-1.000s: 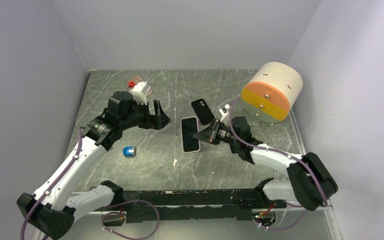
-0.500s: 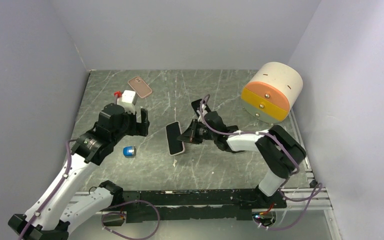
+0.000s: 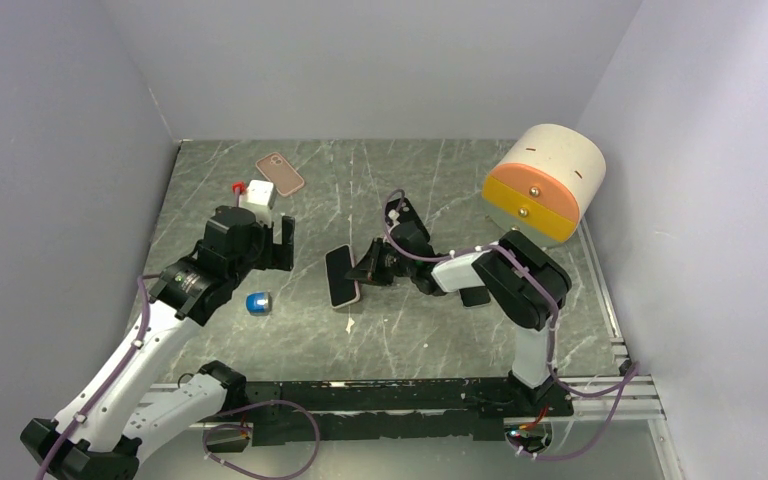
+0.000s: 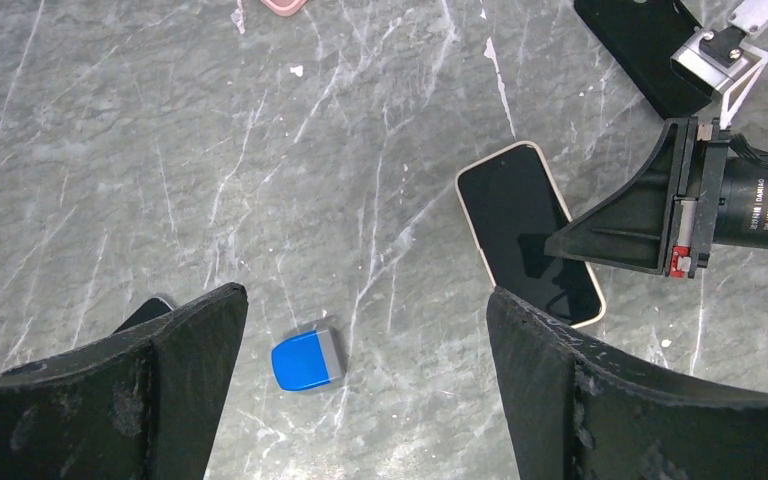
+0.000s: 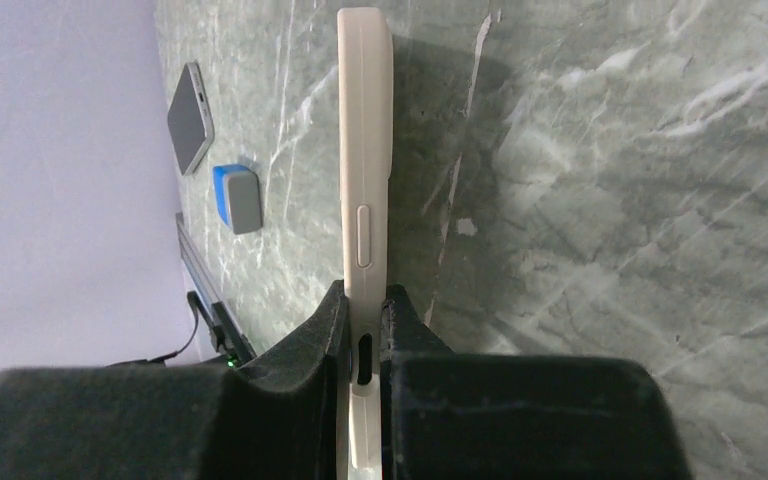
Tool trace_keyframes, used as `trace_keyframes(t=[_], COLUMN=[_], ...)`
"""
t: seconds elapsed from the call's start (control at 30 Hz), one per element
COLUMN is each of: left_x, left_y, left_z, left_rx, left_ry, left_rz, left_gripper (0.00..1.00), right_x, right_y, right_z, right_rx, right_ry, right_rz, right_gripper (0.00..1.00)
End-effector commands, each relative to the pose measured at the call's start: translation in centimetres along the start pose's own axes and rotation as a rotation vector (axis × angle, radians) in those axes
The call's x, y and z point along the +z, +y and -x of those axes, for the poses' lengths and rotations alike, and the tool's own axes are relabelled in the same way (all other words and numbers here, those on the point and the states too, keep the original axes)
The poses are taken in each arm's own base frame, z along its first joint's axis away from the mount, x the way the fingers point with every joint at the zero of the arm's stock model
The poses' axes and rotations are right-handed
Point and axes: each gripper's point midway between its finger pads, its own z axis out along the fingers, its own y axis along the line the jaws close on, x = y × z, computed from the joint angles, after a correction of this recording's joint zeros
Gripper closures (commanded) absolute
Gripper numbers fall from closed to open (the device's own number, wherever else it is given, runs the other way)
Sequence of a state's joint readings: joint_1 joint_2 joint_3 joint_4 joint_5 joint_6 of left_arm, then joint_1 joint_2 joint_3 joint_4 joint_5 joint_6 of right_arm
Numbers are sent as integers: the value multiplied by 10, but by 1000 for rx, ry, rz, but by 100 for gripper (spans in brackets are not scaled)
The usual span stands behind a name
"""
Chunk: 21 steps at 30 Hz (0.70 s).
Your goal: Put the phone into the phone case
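A: Top view first. Any writing?

B: None I can read. The phone (image 3: 341,277) lies a little left of the tabletop's (image 3: 440,330) centre, dark screen up and cream rim showing. The right gripper (image 3: 365,272) is clamped on its right-hand edge.

A: Changed?

B: A second ago the phone sat nearer the centre, beside the black case (image 3: 400,212); it has since been carried leftward. The left gripper (image 3: 278,248) has drawn back toward the left edge, uncovering the pink case (image 3: 280,173) by the far edge. The right arm now hides most of the black case.

A: Left wrist view?

B: The left gripper (image 4: 362,300) is spread wide and holds nothing. Below it are the phone (image 4: 525,235) and a blue block (image 4: 306,360). There is small white lettering on the right gripper's (image 4: 557,240) barrel, too fine to read. The black case (image 4: 640,45) and pink case (image 4: 282,5) are cut off at the top, and a dark slab (image 4: 145,312) is half behind a finger.

A: Right wrist?

B: The phone (image 5: 364,130) is edge-on, side button visible, with the right gripper (image 5: 364,320) pinching its thickness. I cannot tell whether it touches the tabletop. The blue block (image 5: 237,198) and dark slab (image 5: 189,118) lie beyond
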<state>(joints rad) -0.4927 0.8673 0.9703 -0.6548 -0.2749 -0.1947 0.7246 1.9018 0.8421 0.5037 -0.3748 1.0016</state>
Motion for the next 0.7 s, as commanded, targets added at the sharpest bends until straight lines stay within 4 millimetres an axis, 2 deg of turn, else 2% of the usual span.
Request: trace_keyframes(t=[0.0, 0.1, 0.3, 0.53, 0.67], left_x=[-2, -1, 4, 6, 6], left_y=[4, 4, 5, 4, 4], left_z=[12, 11, 8, 6, 6], left_rx=[8, 7, 10, 9, 12], left_ry=[-53, -47, -19, -8, -10], left_rz=[19, 21, 32, 33, 32], left_gripper=[6, 6, 6, 6, 6], right_x=[10, 12, 6, -8, -25], right_y=[27, 14, 2, 6, 6], right_z=[23, 17, 16, 25, 35], right_rx=[-24, -15, -33, -71, -90], right_ry=[-75, -59, -57, -71, -103], right_rz=[90, 56, -21, -56, -96], right_gripper=[100, 98, 76, 59, 55])
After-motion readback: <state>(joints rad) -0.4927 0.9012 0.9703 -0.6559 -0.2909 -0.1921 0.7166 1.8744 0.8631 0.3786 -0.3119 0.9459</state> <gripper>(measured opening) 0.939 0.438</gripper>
